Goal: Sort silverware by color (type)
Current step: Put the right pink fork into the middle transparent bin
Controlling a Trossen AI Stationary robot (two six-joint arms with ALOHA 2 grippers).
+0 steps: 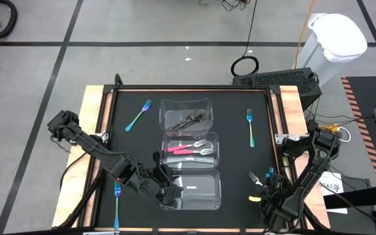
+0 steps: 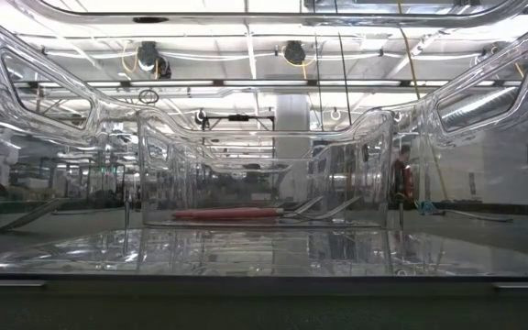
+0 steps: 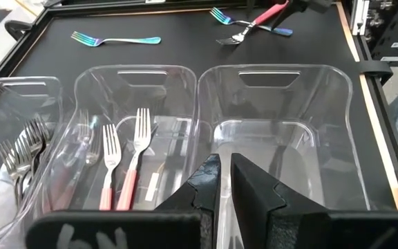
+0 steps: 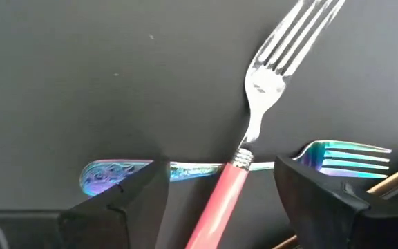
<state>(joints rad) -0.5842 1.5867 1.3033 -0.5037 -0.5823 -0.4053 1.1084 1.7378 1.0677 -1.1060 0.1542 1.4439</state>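
Lower right of the high view, the right tool [image 4: 220, 197] hangs spread wide over a pink-handled fork [image 4: 254, 131] crossing a blue fork [image 4: 185, 168] on the tabletop [image 1: 234, 130]: the pick step, calling for a descent and a pinch on pink alone. The left tool [image 3: 224, 187], pinched empty, waits over the nearest bin [image 3: 337, 138]; beyond it, pink forks [image 1: 191, 148] fill the middle bin.
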